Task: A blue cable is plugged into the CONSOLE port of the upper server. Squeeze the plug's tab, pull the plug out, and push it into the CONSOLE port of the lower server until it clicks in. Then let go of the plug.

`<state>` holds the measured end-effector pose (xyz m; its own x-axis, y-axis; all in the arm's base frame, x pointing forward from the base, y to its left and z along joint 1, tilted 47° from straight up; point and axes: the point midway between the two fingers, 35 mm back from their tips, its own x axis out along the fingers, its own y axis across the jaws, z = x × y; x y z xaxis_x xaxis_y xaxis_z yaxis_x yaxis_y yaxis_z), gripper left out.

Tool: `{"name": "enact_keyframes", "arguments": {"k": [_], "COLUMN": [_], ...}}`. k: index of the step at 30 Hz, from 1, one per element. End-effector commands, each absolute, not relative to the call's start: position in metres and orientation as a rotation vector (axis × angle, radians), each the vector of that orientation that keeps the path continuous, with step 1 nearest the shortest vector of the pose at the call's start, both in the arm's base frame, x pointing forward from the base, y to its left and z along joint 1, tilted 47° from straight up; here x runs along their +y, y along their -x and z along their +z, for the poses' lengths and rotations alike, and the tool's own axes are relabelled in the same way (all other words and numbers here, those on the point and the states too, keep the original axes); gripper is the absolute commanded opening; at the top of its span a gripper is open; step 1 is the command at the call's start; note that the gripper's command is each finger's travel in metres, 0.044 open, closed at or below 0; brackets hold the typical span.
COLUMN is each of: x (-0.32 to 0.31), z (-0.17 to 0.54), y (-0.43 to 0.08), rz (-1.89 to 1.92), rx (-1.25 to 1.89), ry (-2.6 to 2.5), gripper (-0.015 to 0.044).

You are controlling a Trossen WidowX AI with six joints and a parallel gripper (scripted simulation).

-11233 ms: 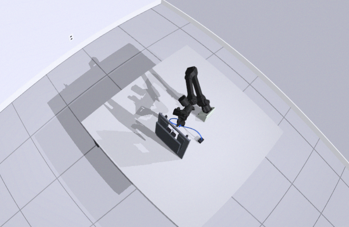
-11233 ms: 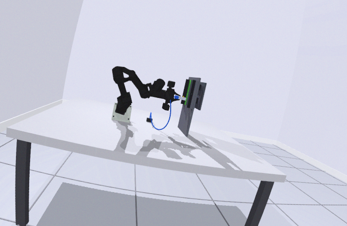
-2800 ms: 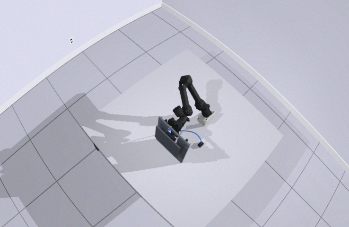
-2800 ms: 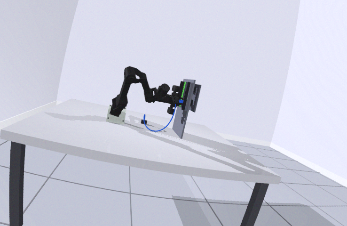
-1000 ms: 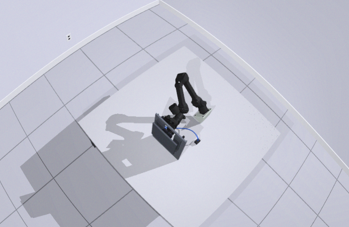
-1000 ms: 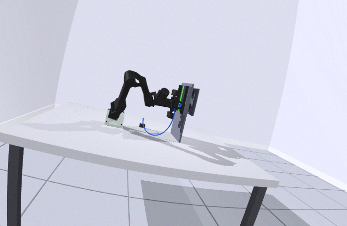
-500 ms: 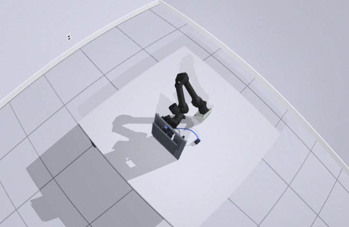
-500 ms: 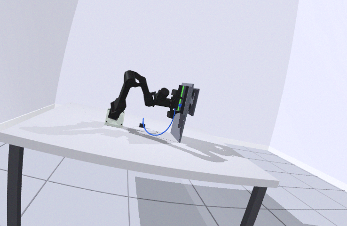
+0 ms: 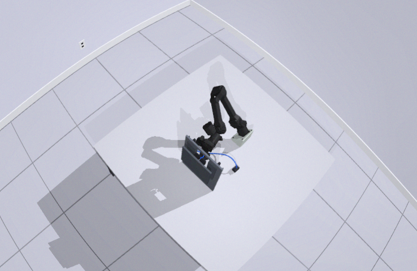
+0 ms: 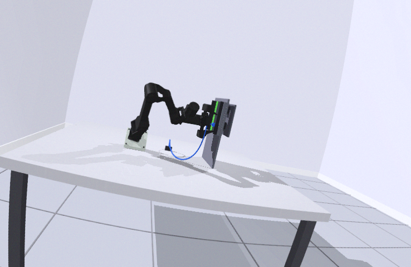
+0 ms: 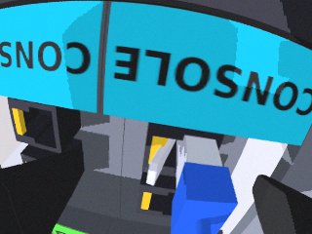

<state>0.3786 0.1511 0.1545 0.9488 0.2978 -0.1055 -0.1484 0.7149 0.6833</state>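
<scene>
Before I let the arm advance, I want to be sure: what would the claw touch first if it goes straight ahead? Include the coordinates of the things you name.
Probably the blue plug point(image 11: 202, 195), which shows between the spread, empty fingers of the claw point(image 11: 174, 175); the server front lies just behind. Exact depth is unclear.
</scene>
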Motion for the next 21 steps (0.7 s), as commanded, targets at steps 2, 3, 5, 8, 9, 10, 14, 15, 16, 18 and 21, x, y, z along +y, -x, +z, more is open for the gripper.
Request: {"name": "enact_keyframes", "arguments": {"k": [2, 3, 5, 8, 9, 10, 14, 15, 16, 18, 21], "x": [0.151, 0.151, 0.151, 0.152, 0.152, 0.152, 0.153, 0.153, 0.153, 0.153, 0.154], "z": [0.154, 0.155, 0.155, 0.156, 0.156, 0.156, 0.157, 0.157, 0.157, 0.158, 0.158], "y": [-0.374, -0.374, -0.373, -0.371, -0.37, -0.37, -0.367, -0.367, -0.366, -0.365, -0.363], "rz": [0.244, 0.244, 0.244, 0.244, 0.244, 0.244, 0.244, 0.244, 0.244, 0.244, 0.243], "rx": [0.217, 0.217, 0.217, 0.218, 0.218, 0.218, 0.218, 0.218, 0.218, 0.218, 0.218], "ry": [-0.737, -0.737, -0.737, -0.737, -0.737, -0.737, -0.737, -0.737, -0.737, -0.737, -0.738], "gripper": [0.044, 0.044, 0.044, 0.044, 0.044, 0.044, 0.044, 0.044, 0.044, 0.044, 0.044]}}
